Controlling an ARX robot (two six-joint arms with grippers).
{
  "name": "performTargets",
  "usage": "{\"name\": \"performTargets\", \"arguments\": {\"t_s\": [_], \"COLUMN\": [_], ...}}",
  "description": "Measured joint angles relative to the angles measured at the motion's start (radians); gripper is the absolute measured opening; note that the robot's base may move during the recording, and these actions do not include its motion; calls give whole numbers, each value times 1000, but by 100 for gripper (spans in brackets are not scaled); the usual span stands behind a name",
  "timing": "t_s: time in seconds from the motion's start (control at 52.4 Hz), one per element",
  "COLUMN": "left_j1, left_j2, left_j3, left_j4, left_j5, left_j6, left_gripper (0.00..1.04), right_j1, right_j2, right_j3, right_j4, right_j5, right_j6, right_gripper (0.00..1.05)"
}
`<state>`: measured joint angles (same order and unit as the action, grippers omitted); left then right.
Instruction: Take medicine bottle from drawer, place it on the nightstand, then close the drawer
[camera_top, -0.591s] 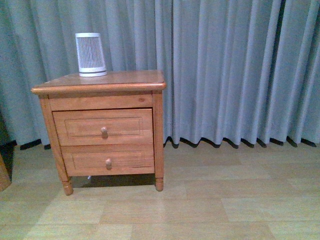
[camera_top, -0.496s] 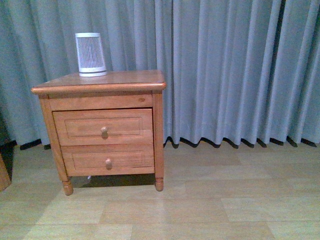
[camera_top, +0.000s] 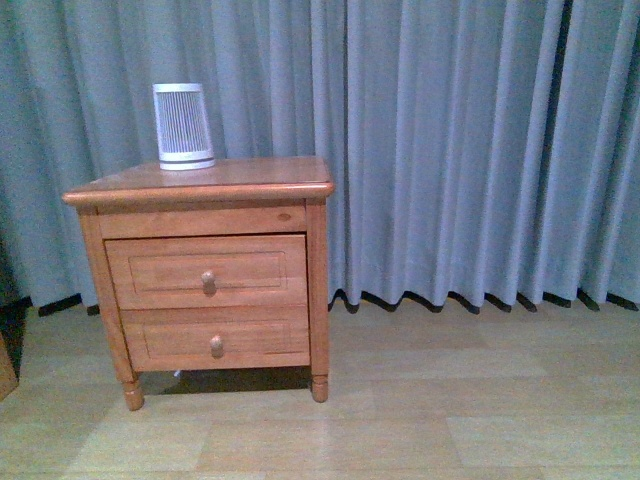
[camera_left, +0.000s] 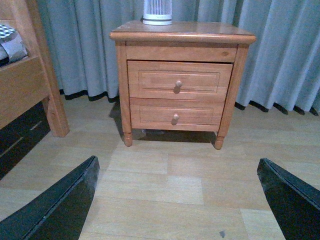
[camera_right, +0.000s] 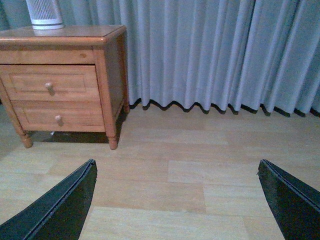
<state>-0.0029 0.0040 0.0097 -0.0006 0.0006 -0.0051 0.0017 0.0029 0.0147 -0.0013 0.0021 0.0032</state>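
ok so nothing's really started here; the drawer (camera_top: 160, 270) is fully shut, flush with the front of the nightstand (camera_top: 200, 178), so my read is we're at the very first step, getting to it and opening it

the medicine bottle isn't visible in any view; nothing small and white sits on the top, so I'd guess it's inside the closed drawer, can't confirm though; the only thing up there is a white ribbed device (camera_top: 183, 126) near the back edge, left of middle

neither arm shows in the front view; the wrist views show the left gripper (camera_left: 176, 161) and the right gripper (camera_right: 176, 162) both spread wide with nothing between the fingers, hanging over bare floor (camera_top: 450, 400), well apart from the nightstand

next move needs one gripper brought in on the round knob (camera_top: 208, 279) of the upper drawer, not the lower drawer (camera_top: 250, 340); pinch it, pull straight out; the left wrist view faces the drawer fronts squarely, so that arm looks better lined up to me; the knob's small and round, so it could slip
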Motion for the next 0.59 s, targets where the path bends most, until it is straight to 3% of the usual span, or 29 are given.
{"name": "performTargets", "arguments": {"t_s": [0.591], "left_j1": [0], "left_j2": [0], "left_j3": [0], "left_j4": [0], "left_j5": [0], "left_j6": [0], "left_gripper": [98], "right_j1": [0], "right_j2": [0], "right_j3": [0], "right_j4": [0], "right_j5": [-3], "right_j6": [0], "right_gripper": [98]}}
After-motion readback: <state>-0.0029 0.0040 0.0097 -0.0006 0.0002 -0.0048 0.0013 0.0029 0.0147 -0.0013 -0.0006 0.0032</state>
